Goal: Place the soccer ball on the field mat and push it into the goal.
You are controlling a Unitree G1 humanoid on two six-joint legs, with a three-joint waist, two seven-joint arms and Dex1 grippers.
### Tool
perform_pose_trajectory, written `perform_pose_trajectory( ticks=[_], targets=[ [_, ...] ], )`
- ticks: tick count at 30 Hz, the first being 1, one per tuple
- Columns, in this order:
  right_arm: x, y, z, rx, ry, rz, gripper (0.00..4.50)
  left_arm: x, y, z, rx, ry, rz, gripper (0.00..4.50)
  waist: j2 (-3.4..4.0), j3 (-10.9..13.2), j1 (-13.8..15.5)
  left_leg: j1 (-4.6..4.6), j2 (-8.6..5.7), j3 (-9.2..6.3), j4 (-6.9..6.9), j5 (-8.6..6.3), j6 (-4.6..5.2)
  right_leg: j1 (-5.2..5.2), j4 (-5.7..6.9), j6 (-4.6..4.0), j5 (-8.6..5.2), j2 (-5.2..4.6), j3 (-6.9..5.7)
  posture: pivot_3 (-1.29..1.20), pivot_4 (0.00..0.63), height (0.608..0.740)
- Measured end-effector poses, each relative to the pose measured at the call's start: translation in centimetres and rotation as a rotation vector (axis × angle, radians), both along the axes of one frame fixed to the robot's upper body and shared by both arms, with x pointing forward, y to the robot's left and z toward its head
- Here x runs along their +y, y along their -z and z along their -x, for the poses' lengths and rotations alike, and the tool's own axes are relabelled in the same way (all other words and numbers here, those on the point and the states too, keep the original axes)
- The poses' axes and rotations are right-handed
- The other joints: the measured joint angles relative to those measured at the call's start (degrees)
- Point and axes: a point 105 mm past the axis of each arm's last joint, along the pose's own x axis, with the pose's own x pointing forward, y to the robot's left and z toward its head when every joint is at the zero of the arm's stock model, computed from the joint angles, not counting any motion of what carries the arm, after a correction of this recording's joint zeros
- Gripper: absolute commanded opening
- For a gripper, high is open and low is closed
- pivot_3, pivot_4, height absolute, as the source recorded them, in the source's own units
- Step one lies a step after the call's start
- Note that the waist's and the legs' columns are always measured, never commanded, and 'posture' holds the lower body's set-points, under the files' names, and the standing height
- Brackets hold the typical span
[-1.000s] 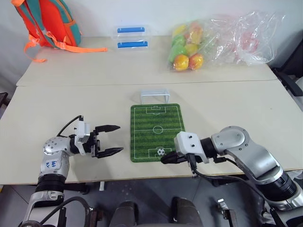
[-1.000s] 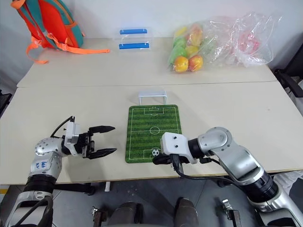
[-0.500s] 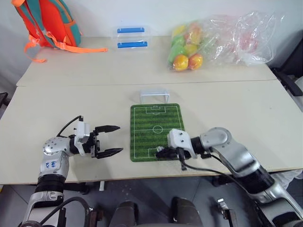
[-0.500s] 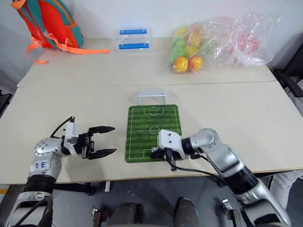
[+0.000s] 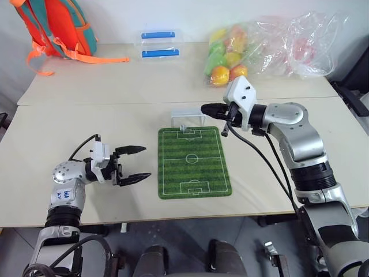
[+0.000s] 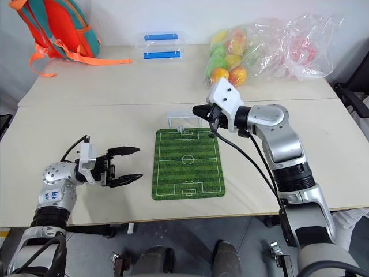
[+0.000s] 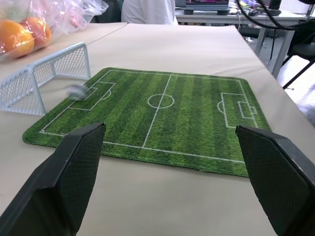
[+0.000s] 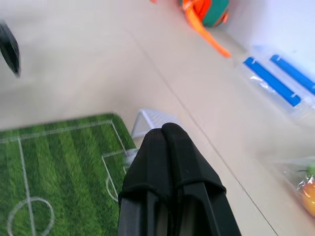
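Observation:
The field mat [image 5: 193, 163] lies flat on the near table, with the white-framed goal [image 5: 187, 114] standing at its far end. The soccer ball [image 7: 78, 91] is a small blurred spot on the mat's far penalty area, just in front of the goal mouth. My right gripper [image 5: 203, 108] is shut with nothing in it. It hangs above the table by the goal's right post, pointing left. My left gripper [image 5: 144, 163] stands open and empty left of the mat, pointing toward it.
On the far table are an orange backpack [image 5: 55, 26], two clear boxes with blue lids [image 5: 159, 45] and a plastic bag of toy fruit [image 5: 230, 57] beside crumpled clear plastic [image 5: 300, 40]. A seam divides the two tables. A person [image 7: 147, 10] sits beyond the table.
My shut right gripper swept from the mat's near end up to its far end and rose. The ball left the near penalty area and now sits by the goal. The left gripper stayed put.

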Motion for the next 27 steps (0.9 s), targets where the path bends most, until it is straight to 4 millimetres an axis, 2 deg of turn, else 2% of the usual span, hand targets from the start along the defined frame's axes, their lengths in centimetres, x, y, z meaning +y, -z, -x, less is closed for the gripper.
perform_pose_trajectory(
  ticks=[3, 6, 8, 10, 12, 13, 16, 21, 25, 27],
  targets=[
    [-1.8, 1.1, 1.0, 0.024, 0.024, -0.001, 0.01, 0.1, 0.2, -0.8, 0.015, -0.049, 0.010, 4.50, -0.01, 0.00, -0.01, 0.00, -0.02, 0.02, -0.01, 0.00, 0.01, 0.02, -0.04, 0.00, 0.00, -0.01, 0.00, 0.00, 0.150, 0.740],
    [-4.6, 4.0, 1.8, 0.094, 0.078, 0.052, 0.01, 0.5, -0.4, -1.9, 0.021, -0.121, 0.043, 4.50, -0.02, 0.00, 0.13, -0.01, -0.02, 0.03, 0.00, -0.01, 0.01, 0.02, -0.06, 0.00, 0.00, -0.01, 0.00, 0.00, 0.150, 0.740],
    [-5.8, 5.6, 2.3, 0.143, 0.095, 0.067, 0.01, 1.1, -0.7, -2.6, 0.027, -0.174, 0.069, 4.50, -0.02, 0.01, -0.06, -0.01, -0.02, 0.11, 0.00, -0.01, 0.01, 0.00, -0.07, 0.00, 0.00, -0.02, 0.03, 0.00, 0.150, 0.740],
    [-6.6, 6.0, 3.1, 0.161, 0.089, 0.054, 0.01, 1.0, -1.2, -3.1, 0.024, -0.198, 0.090, 4.50, -0.03, 0.01, -0.37, 0.01, 0.00, 0.21, 0.00, 0.00, 0.01, -0.04, -0.06, 0.00, 0.00, -0.02, 0.06, 0.00, 0.150, 0.740],
    [-7.6, 6.6, 4.3, 0.179, 0.073, 0.057, 0.38, 1.1, -1.3, -3.5, 0.031, -0.232, 0.107, 4.50, -0.03, 0.01, -0.24, 0.06, 0.02, 0.19, -0.03, 0.00, 0.01, -0.01, -0.05, 0.00, 0.00, -0.01, 0.04, 0.00, 0.150, 0.740],
    [-9.0, 7.6, 5.1, 0.195, 0.087, 0.070, 0.55, 1.6, -1.4, -4.0, 0.055, -0.284, 0.132, 4.50, -0.04, 0.01, -0.16, 0.07, 0.02, 0.20, -0.04, -0.01, 0.01, 0.00, -0.06, 0.00, 0.00, -0.01, 0.05, 0.00, 0.150, 0.740],
    [-12.4, 9.6, 6.0, 0.244, 0.166, 0.087, 1.53, 3.1, -1.1, -4.1, 0.091, -0.365, 0.167, 4.50, -0.06, 0.02, -0.18, 0.07, 0.00, 0.29, 0.01, -0.02, 0.03, 0.00, -0.09, 0.03, 0.01, -0.05, 0.09, 0.00, 0.150, 0.740],
    [-14.6, 9.9, 7.3, 0.235, 0.159, 0.066, 3.16, 3.2, -1.0, -3.9, 0.111, -0.350, 0.169, 4.50, -0.06, 0.02, -0.22, 0.26, 0.04, 0.30, 0.04, 0.00, 0.01, 0.15, -0.05, 0.02, 0.01, -0.03, 0.10, 0.00, 0.150, 0.740],
    [-16.1, 11.0, 8.1, 0.282, 0.166, 0.028, 4.48, 4.7, -0.7, -3.1, 0.119, -0.357, 0.131, 4.50, -0.06, 0.02, -0.31, 0.29, 0.04, 0.31, 0.05, 0.00, 0.01, 0.17, -0.05, 0.02, 0.01, -0.03, 0.11, 0.00, 0.150, 0.740],
    [-16.2, 10.8, 8.2, 0.281, 0.164, 0.007, 4.48, 5.4, -0.8, -2.9, 0.121, -0.366, 0.116, 4.50, -0.06, 0.02, -0.32, 0.30, 0.05, 0.30, 0.06, 0.00, 0.01, 0.17, -0.03, 0.02, 0.01, -0.03, 0.10, 0.00, 0.150, 0.740]
  ],
)
